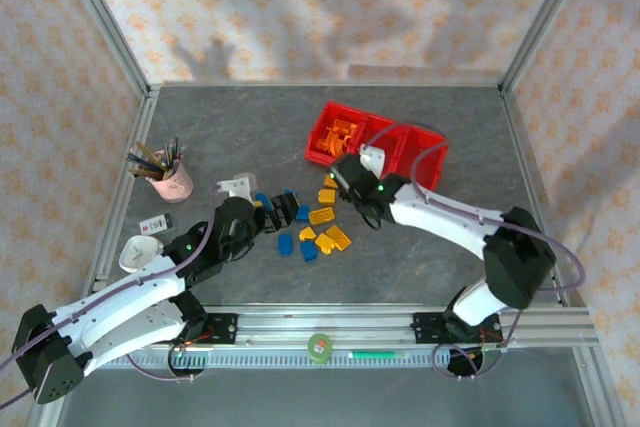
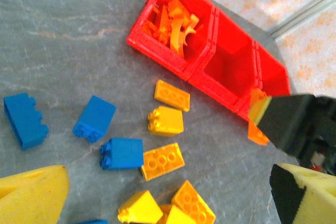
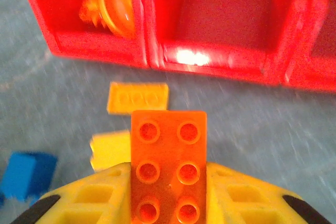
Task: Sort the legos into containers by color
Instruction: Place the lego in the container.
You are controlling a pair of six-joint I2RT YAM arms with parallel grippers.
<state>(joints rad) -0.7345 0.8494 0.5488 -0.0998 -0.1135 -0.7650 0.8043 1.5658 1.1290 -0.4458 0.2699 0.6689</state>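
Observation:
My right gripper [image 3: 168, 192] is shut on an orange lego [image 3: 168, 156], a flat two-by-three brick with its studs facing the camera, held just in front of the red containers [image 3: 210, 59]. The left bin [image 2: 157, 51] holds several orange legos [image 2: 176, 22]; the middle bin [image 2: 231, 61] looks empty. In the top view the right gripper [image 1: 342, 179] sits at the containers' [image 1: 410, 152] near left corner. My left gripper [image 2: 168, 200] stands open above loose yellow legos [image 2: 163, 161] and blue legos [image 2: 122, 153]. Its place in the top view [image 1: 280, 210] is left of that pile.
A pink pencil cup [image 1: 172, 179] stands at the left and a white cup [image 1: 138, 253] lies near the left arm. A green tape roll [image 1: 320, 345] rests on the front rail. Metal frame posts border the table.

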